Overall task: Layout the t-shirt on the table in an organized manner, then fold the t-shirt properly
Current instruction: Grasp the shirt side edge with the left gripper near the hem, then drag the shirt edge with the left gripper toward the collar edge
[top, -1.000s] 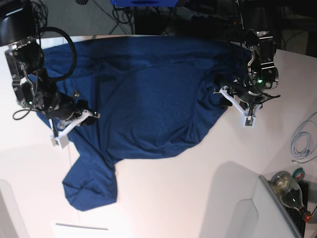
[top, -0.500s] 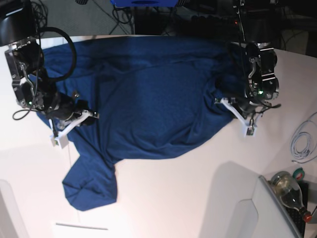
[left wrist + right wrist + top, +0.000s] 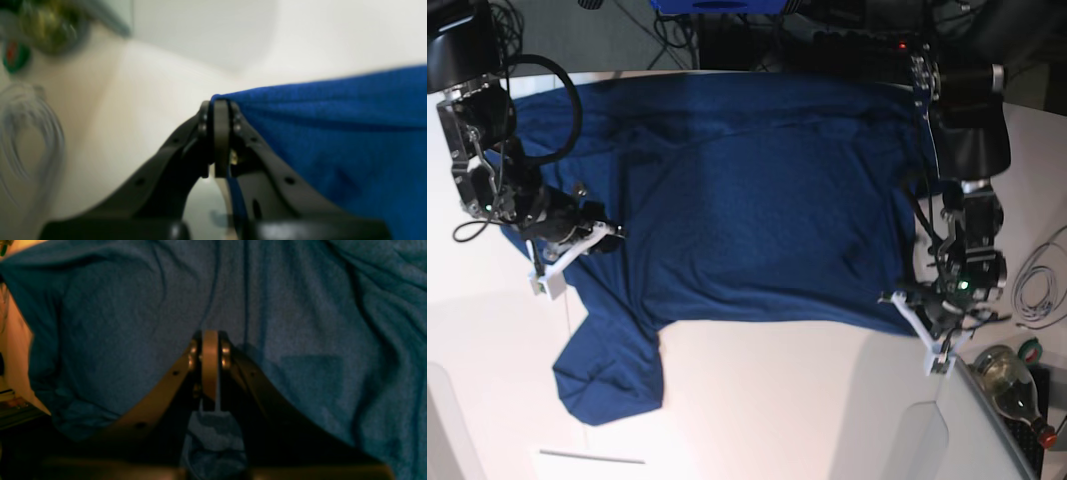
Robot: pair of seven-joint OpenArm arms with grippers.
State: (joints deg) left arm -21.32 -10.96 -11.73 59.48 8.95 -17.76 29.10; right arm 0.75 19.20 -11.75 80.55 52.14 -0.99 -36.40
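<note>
Navy-blue soft cloth, the short-sleeved t-shirt (image 3: 747, 190) lies spread across the far half of the smooth white table (image 3: 787, 400), and only the base view takes it in whole: its long axis runs left to right, with one sleeve trailing toward the near left. That view also places the left gripper (image 3: 917, 318) at the shirt's near right corner and the right gripper (image 3: 567, 248) on the shirt's left part. The left wrist view adds what the overhead cannot: the black jaws of the left gripper (image 3: 218, 110) are pressed together on a thin edge of the t-shirt (image 3: 333, 133), the cloth stretched away to the right above the blurred table (image 3: 150, 83). In the right wrist view the right gripper (image 3: 210, 350) has its jaws closed too, with wrinkled fabric (image 3: 300, 323) filling the frame; whether it pinches cloth cannot be told. The shirt's collar is hard to make out, and a blurred glass bottle (image 3: 1007, 378) sits at the near right edge.
</note>
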